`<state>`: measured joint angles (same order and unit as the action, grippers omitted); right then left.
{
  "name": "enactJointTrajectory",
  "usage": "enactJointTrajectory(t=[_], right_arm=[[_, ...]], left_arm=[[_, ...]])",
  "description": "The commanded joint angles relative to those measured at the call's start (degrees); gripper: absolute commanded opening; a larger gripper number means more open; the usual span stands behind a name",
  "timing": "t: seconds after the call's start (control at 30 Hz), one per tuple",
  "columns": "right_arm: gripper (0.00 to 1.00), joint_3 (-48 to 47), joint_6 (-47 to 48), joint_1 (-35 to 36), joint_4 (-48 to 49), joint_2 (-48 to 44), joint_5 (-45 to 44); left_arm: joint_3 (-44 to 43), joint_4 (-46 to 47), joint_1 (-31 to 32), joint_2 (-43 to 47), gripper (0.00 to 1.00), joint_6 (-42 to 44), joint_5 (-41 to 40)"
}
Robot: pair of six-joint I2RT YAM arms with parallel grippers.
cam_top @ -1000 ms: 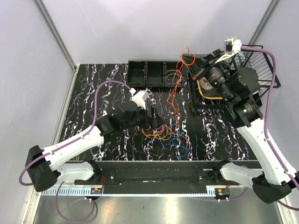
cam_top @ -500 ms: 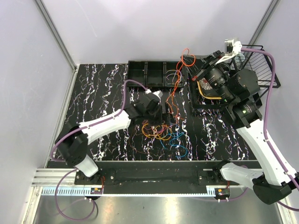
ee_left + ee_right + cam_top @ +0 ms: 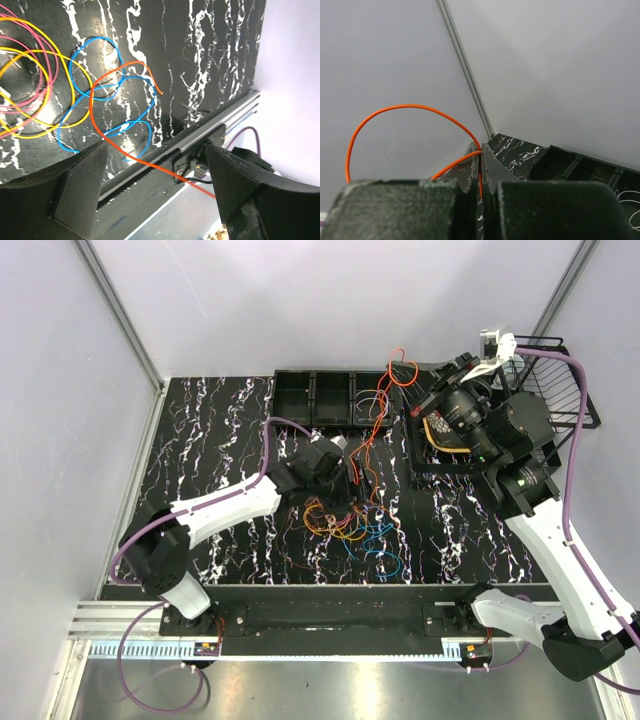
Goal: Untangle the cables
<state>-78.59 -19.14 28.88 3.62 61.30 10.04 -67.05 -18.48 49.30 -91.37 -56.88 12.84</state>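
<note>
Orange cable (image 3: 410,105) nipped in R gripper (image 3: 481,150), L gripper (image 3: 155,150) spread

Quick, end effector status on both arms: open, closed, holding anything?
Left end effector: open, gripping nothing; an orange strand runs loose through its gap.
Right end effector: closed on the orange cable.

Black worktop (image 3: 205,435) w/ white marble veins. Tangle of thin orange, yellow, pink & blue wire cables (image 3: 345,524) lies centre-front. Black 3-compartment plastic tray (image 3: 318,400) at rear edge; black open crate (image 3: 440,467) just right of it.
</note>
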Motion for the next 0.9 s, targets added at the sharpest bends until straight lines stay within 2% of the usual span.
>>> enactJointTrajectory(t=[0.0,0.17,0.2,0.27,0.3,0.57,0.7,0.87], right_arm=[[0.0,0.28,-0.29,0.38,2.97,-1.53,-0.55],[0.0,1.24,-0.9,0.38,3.68,-1.97,-0.2],[0.0,1.42,-1.08,0.38,3.76,-1.97,-0.29],[0.0,1.77,-1.25,0.38,3.68,-2.15,-0.2],[0.0,1.94,-1.25,0.3,3.68,-2.32,-0.11],[0.0,3.7,-0.29,0.38,2.1,-3.99,-1.52],[0.0,4.14,-0.64,0.38,-2.02,-3.99,-2.4],[0.0,8.88,-4.58,0.38,-2.83,-3.56,-2.31]], left_arm=[[0.25,3.27,-0.34,-0.65,0.76,-4.02,1.49],[0.51,6.52,-0.52,-3.01,0.55,-6.31,3.77],[0.16,7.05,-0.52,-3.46,0.31,-6.57,4.38],[-1.15,6.79,-0.43,-4.42,0.07,-6.57,4.39],[-1.5,6.36,-0.43,-4.6,0.0,-6.31,3.69],[-3.79,2.05,-0.43,-0.39,0.0,-0.34,-0.62],[-4.32,-2.25,-0.61,3.83,0.0,5.45,-7.02],[-6.16,-5.95,-1.4,8.49,0.0,11.17,-11.16]])
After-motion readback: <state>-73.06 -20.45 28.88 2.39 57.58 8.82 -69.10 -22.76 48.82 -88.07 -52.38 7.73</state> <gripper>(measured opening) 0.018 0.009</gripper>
